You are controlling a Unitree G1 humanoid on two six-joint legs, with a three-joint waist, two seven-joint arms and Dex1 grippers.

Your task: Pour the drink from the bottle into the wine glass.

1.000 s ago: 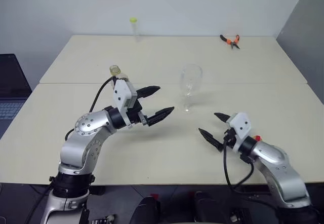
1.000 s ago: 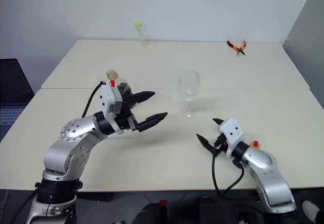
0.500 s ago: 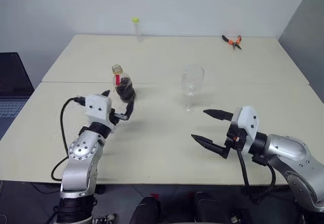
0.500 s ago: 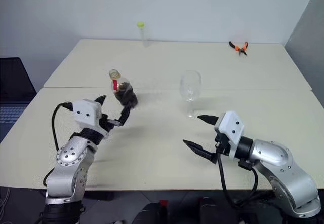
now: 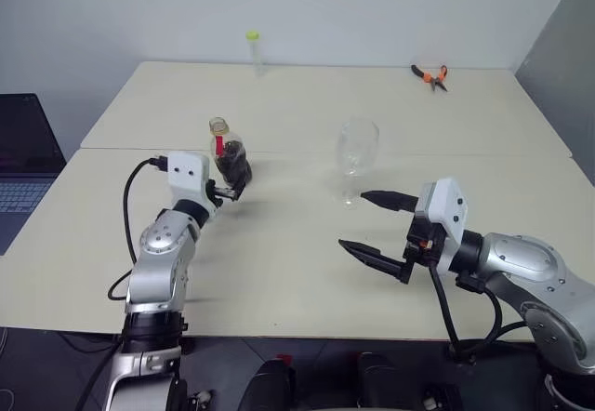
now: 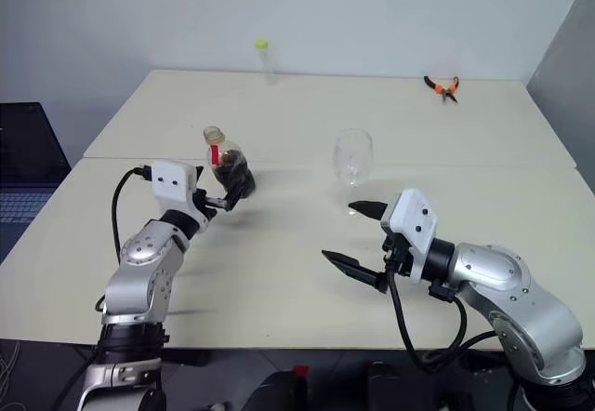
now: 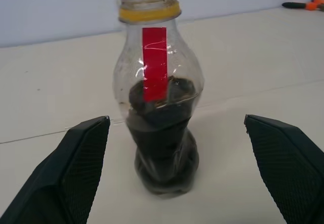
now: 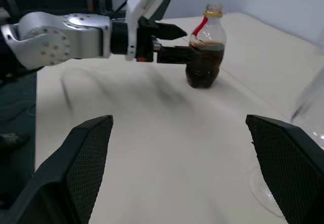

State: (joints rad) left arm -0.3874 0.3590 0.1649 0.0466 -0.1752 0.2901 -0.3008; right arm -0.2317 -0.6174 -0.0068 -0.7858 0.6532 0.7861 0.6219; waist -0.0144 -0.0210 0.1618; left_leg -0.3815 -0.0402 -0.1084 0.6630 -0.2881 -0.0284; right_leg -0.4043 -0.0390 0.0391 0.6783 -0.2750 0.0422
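The bottle (image 5: pixel 229 155) stands upright left of the table's middle. It is small, clear and squat, with a red strip, a yellow ring at its neck and the dark drink (image 7: pixel 161 145) in its lower half. My left gripper (image 5: pixel 232 181) is level and open, and the bottle stands in the gap just ahead of its fingers (image 7: pixel 76 168), untouched. The empty wine glass (image 5: pixel 357 151) stands upright to the right of the bottle. My right gripper (image 5: pixel 351 219) hovers open in front of the glass, pointing left, with nothing in it.
Orange pliers (image 5: pixel 428 73) lie at the far right of the table. A slim clear tube with a yellow-green top (image 5: pixel 252 50) stands at the far edge. A laptop (image 5: pixel 23 151) sits off the table's left side.
My left arm has swung from pointing right to pointing forward, bringing its open fingers up to the bottle. My right gripper has risen and moved a little left, still open.
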